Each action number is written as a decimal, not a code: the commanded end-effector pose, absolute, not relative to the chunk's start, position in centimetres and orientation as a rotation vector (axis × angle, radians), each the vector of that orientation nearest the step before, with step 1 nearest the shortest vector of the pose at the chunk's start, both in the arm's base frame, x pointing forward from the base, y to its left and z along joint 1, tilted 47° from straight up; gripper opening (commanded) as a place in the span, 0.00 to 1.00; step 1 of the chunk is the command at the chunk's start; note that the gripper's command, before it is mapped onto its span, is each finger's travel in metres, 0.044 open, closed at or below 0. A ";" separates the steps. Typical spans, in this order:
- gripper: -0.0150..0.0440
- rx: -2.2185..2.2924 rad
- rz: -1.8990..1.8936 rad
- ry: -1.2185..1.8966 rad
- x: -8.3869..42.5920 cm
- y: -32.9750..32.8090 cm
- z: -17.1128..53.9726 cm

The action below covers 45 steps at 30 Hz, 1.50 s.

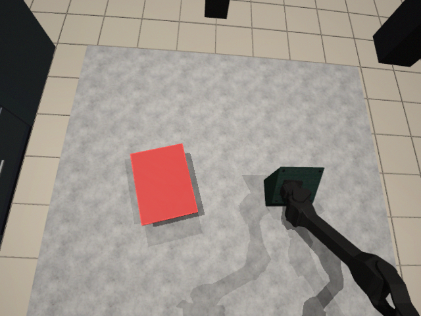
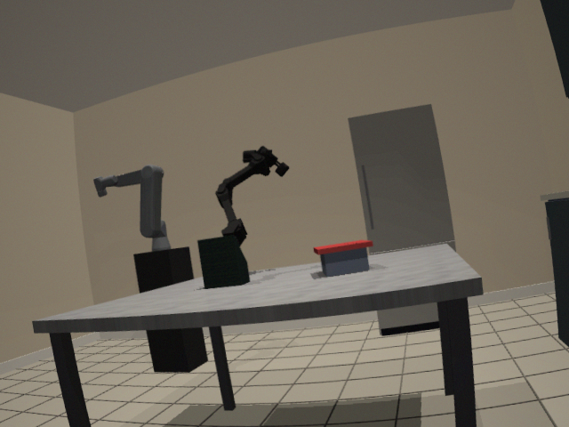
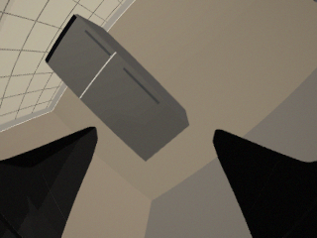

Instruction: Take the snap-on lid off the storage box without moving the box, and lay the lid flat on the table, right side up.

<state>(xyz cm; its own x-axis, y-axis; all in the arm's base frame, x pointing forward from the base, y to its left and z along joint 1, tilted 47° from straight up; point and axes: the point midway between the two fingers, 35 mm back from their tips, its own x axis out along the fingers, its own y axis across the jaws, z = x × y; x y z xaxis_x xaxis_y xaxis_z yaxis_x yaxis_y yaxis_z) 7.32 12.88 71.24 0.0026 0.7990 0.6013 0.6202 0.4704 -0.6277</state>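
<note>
The red lid (image 1: 163,184) (image 2: 343,246) lies level on top of the blue-grey storage box (image 2: 344,264), its rim standing out past the box walls. From above the lid hides almost all of the box. The box stands on the grey table (image 1: 221,102) (image 2: 276,312), left of the arm's base in the top view. My gripper (image 3: 157,135) is open, with nothing between its fingers in the wrist view. It is raised high above the table, away from box and lid. In the exterior view its fingers are too small and dark to make out.
My arm stands on a dark green block (image 1: 314,175) (image 2: 220,264) on the table. Behind the table in the exterior view are a grey robot arm (image 2: 150,202) on a dark pedestal (image 2: 160,270) and a grey fridge (image 2: 404,170) (image 3: 134,114). A dark cabinet (image 1: 20,68) stands beside the table.
</note>
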 end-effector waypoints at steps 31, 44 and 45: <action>0.65 -0.460 0.673 -0.420 39.0 3.0 48.5; 0.65 0.207 0.649 0.139 43.5 -3.7 31.7; 0.65 0.281 0.637 0.191 43.5 -4.4 30.0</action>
<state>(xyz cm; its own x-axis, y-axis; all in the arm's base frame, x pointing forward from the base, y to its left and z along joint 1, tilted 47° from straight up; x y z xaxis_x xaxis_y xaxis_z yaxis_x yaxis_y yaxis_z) 43.41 -2.60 34.82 0.7867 0.6172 -0.0151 -0.6141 0.7848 0.0835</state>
